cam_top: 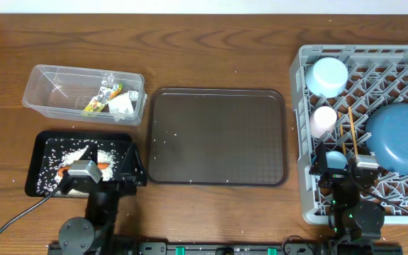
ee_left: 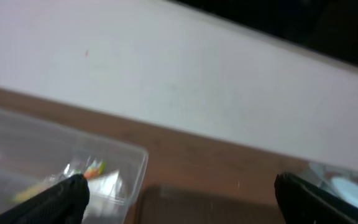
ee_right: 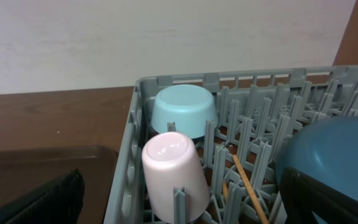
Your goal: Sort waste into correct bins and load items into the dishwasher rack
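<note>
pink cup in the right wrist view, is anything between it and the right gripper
No loose object. The pink cup sits in the dishwasher rack, straight ahead of the open right gripper; only the rack's own grey pegs stand around it, one against its near side. The light blue bowl is behind it.

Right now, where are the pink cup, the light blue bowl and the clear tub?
pink cup (ee_right: pixel 169 151), right wrist view, on its upturned base.
light blue bowl (ee_right: pixel 185 111), right wrist view, on its outer side wall.
clear tub (cam_top: pixel 52 92), overhead view, on its bare left half.
</note>
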You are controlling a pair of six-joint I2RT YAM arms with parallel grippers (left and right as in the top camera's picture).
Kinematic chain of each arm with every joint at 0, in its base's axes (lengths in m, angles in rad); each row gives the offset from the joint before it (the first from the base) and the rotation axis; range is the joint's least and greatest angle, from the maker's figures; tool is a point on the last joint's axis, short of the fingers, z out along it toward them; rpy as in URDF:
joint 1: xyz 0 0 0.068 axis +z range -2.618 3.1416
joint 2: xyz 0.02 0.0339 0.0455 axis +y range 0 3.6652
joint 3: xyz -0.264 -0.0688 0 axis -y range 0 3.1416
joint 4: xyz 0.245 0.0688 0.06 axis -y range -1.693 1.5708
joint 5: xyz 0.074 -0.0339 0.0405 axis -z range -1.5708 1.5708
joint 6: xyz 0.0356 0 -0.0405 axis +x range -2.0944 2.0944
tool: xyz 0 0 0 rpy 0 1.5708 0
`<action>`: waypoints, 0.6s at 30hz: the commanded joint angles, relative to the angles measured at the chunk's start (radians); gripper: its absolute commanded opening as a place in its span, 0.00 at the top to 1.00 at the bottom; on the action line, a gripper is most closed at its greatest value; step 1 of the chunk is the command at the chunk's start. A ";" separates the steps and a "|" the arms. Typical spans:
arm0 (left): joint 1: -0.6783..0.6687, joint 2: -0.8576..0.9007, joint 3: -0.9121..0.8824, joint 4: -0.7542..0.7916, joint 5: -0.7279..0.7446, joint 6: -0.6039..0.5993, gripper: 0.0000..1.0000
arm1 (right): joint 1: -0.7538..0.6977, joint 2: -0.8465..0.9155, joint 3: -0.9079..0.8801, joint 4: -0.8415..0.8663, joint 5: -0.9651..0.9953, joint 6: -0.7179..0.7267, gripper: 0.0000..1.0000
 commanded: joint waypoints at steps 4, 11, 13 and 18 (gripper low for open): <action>0.005 -0.012 -0.138 0.185 -0.004 -0.002 0.02 | 0.021 -0.007 -0.002 -0.003 0.007 0.010 0.01; 0.006 -0.012 -0.249 0.307 -0.005 -0.001 0.02 | 0.021 -0.007 -0.002 -0.003 0.007 0.010 0.01; 0.012 -0.012 -0.264 0.306 -0.004 -0.001 0.02 | 0.021 -0.007 -0.002 -0.003 0.008 0.010 0.01; 0.041 -0.012 -0.297 0.305 -0.004 -0.001 0.02 | 0.021 -0.007 -0.002 -0.003 0.007 0.010 0.01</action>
